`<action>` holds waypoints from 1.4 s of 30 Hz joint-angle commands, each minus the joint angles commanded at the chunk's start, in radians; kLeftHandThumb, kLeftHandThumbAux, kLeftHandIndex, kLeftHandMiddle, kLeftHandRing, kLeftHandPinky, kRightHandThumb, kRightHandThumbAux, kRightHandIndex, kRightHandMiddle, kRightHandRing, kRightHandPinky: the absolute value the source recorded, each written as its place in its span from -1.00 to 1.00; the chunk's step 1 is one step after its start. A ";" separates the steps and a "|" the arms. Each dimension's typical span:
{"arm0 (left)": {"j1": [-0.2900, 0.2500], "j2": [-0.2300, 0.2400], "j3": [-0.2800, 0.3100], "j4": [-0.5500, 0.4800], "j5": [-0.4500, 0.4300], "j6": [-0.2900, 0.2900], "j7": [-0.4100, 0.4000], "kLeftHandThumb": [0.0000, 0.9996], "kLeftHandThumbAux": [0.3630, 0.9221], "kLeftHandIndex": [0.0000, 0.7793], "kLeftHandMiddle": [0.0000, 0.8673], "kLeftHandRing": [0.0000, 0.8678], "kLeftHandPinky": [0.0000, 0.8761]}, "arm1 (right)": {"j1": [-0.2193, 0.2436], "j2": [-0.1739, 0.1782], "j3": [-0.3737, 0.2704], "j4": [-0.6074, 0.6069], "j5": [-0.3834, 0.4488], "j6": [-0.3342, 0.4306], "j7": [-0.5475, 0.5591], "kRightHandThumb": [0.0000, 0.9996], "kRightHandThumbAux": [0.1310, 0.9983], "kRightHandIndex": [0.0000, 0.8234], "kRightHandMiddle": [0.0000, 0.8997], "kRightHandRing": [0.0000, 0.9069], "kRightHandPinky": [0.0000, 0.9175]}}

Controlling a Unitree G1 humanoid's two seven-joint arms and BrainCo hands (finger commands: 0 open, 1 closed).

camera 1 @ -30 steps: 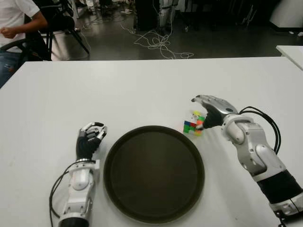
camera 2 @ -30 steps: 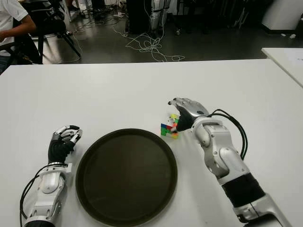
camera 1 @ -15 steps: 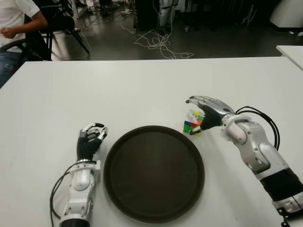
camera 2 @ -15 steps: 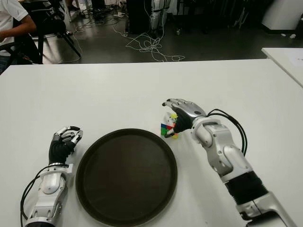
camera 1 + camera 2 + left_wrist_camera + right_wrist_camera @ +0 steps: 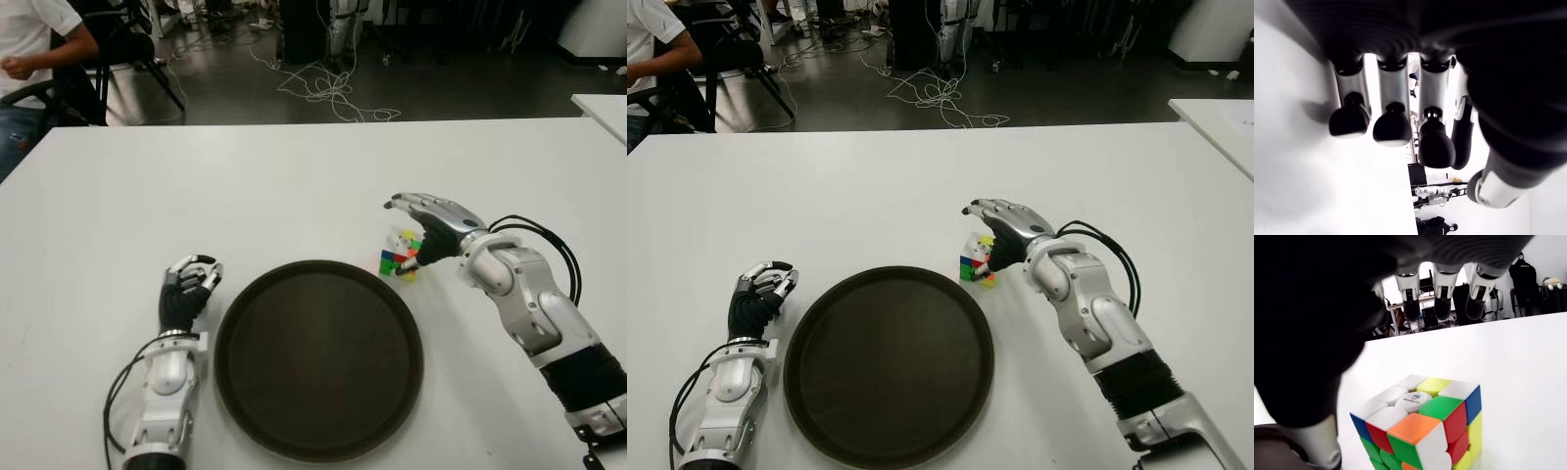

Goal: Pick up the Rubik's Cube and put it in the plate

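Two silver-shelled forearms, each with a black band at the near end. Left hand point(image 5: 186, 284): black palm, silver finger segments, rounded black fingertips point(image 5: 1392, 128). Right hand point(image 5: 431, 223): silver back, black palm. Black cables loop beside both wrists.

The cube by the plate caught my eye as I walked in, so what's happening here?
The robot's right hand is poised over the Rubik's Cube, fingers spread above it and not closed on it. The cube sits on the white table, just off the far right rim of the dark round plate, which holds nothing. The left hand shows left of the plate, fingers curled, holding nothing.
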State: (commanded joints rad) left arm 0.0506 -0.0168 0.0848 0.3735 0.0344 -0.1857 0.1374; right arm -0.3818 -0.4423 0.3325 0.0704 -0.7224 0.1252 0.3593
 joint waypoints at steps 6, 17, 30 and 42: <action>0.000 0.006 -0.004 0.003 0.010 0.000 0.001 0.41 0.23 0.14 0.86 0.90 0.83 | 0.001 0.008 0.001 -0.007 -0.001 0.022 -0.001 -1.00 0.56 -1.00 -1.00 -1.00 -1.00; -0.003 0.016 -0.006 0.021 0.014 -0.023 -0.004 0.41 0.23 0.13 0.85 0.89 0.81 | -0.001 0.008 0.003 -0.014 0.002 0.041 0.012 -1.00 0.56 -1.00 -1.00 -1.00 -1.00; -0.008 0.012 0.002 0.040 0.004 -0.033 0.000 0.41 0.23 0.14 0.86 0.90 0.84 | -0.002 -0.001 0.009 -0.021 -0.005 0.057 0.024 -1.00 0.51 -1.00 -1.00 -1.00 -1.00; -0.008 0.009 0.006 0.037 -0.003 -0.033 -0.005 0.41 0.23 0.14 0.87 0.91 0.83 | -0.012 0.005 0.018 0.006 -0.002 0.056 0.028 -1.00 0.44 -1.00 -1.00 -1.00 -1.00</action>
State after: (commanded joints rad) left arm 0.0426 -0.0076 0.0903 0.4101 0.0315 -0.2186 0.1323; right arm -0.3942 -0.4373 0.3503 0.0766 -0.7245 0.1815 0.3877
